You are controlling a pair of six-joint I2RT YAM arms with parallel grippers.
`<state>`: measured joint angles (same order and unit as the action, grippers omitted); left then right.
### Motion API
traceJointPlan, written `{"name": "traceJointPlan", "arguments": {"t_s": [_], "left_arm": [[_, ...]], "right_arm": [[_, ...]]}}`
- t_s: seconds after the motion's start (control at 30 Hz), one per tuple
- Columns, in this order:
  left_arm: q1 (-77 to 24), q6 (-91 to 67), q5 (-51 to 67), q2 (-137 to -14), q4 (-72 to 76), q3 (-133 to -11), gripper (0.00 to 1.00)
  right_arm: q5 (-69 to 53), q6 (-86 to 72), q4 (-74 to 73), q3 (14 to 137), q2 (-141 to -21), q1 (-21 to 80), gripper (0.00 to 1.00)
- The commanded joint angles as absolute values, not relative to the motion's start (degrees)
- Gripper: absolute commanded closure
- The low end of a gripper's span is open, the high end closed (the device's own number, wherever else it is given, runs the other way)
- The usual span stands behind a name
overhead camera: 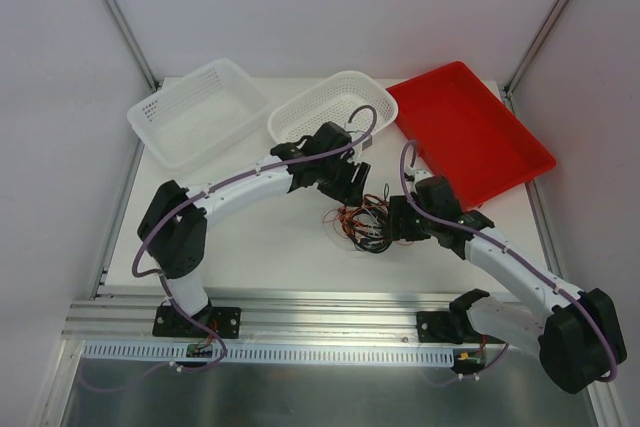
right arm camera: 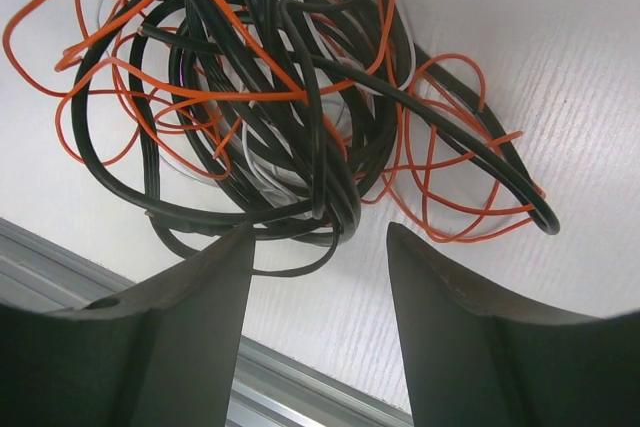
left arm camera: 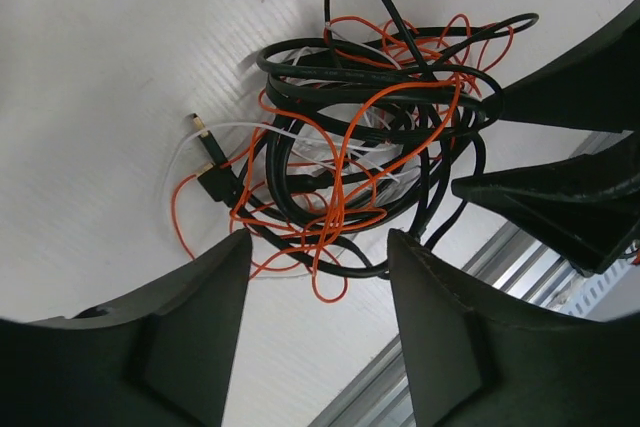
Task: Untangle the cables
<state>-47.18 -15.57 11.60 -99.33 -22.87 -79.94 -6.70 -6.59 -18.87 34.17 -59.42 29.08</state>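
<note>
White surface [overhead camera: 270, 247] fills mid frame in the top view. Red tray [overhead camera: 480, 137] upper right, tilted, one corner off the surface edge. Square basket [overhead camera: 200, 122] upper left, white, angled. Oval basket [overhead camera: 330, 102] upper centre between the two, white, just beside the tray.

Left arm [overhead camera: 230, 187] arcs from lower left up to centre. Right arm [overhead camera: 510, 267] arcs from lower right up to centre. Both wrists meet over the tangle.

Left tool [left arm camera: 318, 247]: wide, gripping nothing, sits at the upper left side of the cables [overhead camera: 365, 222] in the top view. In its wrist view the lower loops of the tangle reach into the gap between its fingers, not pinched.

Right tool [right arm camera: 320, 232]: wide, gripping nothing, at the right side of the tangle in the top view. Its two dark fingers [left arm camera: 560, 97] show at right in the left wrist view, tips at the tangle's edge; cannot tell if touching.

Cables lie on the surface, centre frame, below the oval basket: one knot of thick black, thin orange and thin white wire. Orange loops stray out past the black coils.

Black plug [left arm camera: 215, 182] with a metal tip sticks out at the tangle's left in the left wrist view.
</note>
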Motion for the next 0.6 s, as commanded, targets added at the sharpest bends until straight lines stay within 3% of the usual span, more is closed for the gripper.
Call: {"name": "traceJointPlan", "arguments": {"t_s": [0.0,0.13,0.37,0.47,0.57], "left_arm": [[-47.3,-12.6,15.3,-102.1,-22.2,-83.2,0.47],[-47.3,-12.3,15.7,-104.0,-22.2,-83.8,0.59],[-47.3,-12.1,15.4,-103.6,-22.2,-83.4,0.98],[-47.3,-11.9,13.8,-101.8,-22.2,-82.9,1.0],[-47.3,-12.0,11.9,-97.9,-22.4,-82.4,1.0]], "right_arm": [[-8.4,-8.9,-14.9,33.5,-58.2,29.0,0.41],[-8.9,-9.4,-13.5,33.0,-59.1,28.9,0.43],[-9.7,-10.8,-10.4,31.4,-60.4,28.7,0.45],[-9.8,-11.2,-9.7,30.9,-61.1,28.7,0.5],[-9.4,-11.4,-9.4,30.2,-61.7,28.6,0.62]]}}
